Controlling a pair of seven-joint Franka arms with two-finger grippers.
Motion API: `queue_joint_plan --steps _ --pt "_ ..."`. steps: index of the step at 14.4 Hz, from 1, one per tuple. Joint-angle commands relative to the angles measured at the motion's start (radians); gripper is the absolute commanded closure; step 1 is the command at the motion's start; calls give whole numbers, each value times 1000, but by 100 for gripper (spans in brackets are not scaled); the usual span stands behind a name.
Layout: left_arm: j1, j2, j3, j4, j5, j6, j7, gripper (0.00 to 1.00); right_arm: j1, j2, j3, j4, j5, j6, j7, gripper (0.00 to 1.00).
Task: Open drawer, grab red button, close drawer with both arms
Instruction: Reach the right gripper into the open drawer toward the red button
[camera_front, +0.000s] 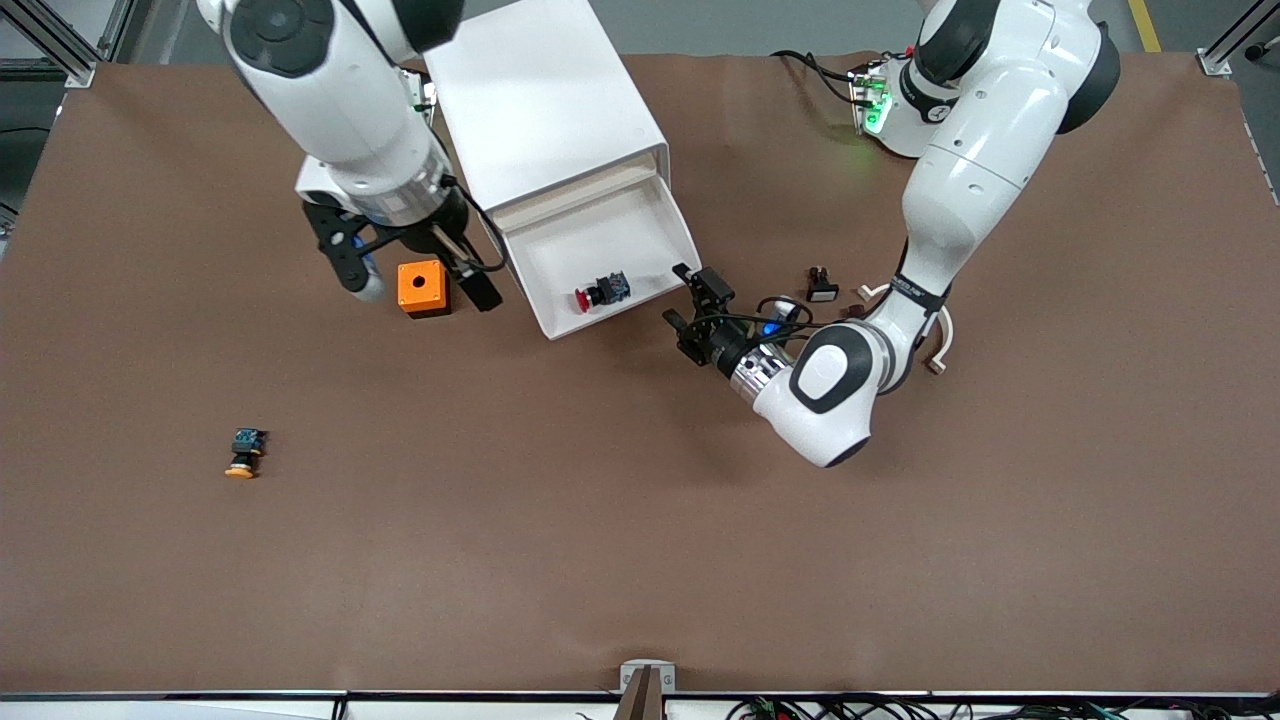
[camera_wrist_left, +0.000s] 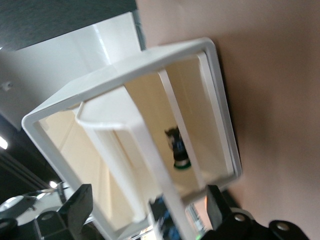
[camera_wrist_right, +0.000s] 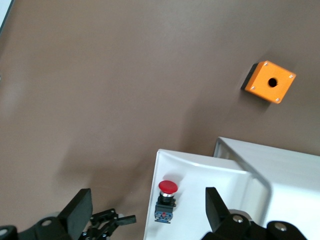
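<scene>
The white cabinet (camera_front: 540, 100) lies on the table with one drawer (camera_front: 590, 240) pulled out. The red-capped button (camera_front: 598, 292) lies on its side in the drawer, near the front rim. My left gripper (camera_front: 688, 303) is open and empty, low beside the drawer's front corner toward the left arm's end. In the left wrist view its fingers (camera_wrist_left: 80, 205) frame the drawer front (camera_wrist_left: 150, 65), with the button's dark body (camera_wrist_left: 177, 150) inside. My right gripper (camera_front: 418, 278) is open and empty, up high near the drawer's front. The right wrist view shows the button (camera_wrist_right: 167, 197) in the drawer (camera_wrist_right: 210, 185).
An orange cube box with a hole (camera_front: 422, 288) stands beside the drawer toward the right arm's end; it also shows in the right wrist view (camera_wrist_right: 270, 82). A yellow-orange-capped button (camera_front: 243, 455) lies nearer the front camera. A small black-and-white part (camera_front: 820, 287) lies by the left arm.
</scene>
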Motion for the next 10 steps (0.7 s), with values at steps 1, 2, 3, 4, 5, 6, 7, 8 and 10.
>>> queue_joint_plan --steps 1,2,3,4,5,6,7,8,10 --pt "25 -2 4 71 -16 -11 138 0 59 48 -9 6 -43 37 63 0" --pt "31 -3 4 88 -9 -11 187 0 78 65 -9 5 -55 49 80 0" --pt "39 -6 11 96 -7 -11 236 0 92 82 -11 2 -63 63 98 0" --pt "39 -11 30 99 -4 -11 293 0 108 98 -11 -8 -67 83 112 0" --pt "29 -12 60 106 11 -10 351 0 124 110 -11 -18 -70 98 130 0" --pt "19 -16 77 128 42 -10 414 0 144 122 -11 -26 -89 111 156 0" --pt "15 -17 79 136 71 -2 462 0 162 130 -11 -37 -115 112 178 0" --pt "15 -35 79 142 108 15 518 0 184 131 -9 -55 -138 123 196 0" --pt "12 -74 73 142 197 65 632 0 208 130 -11 -99 -156 160 226 0"
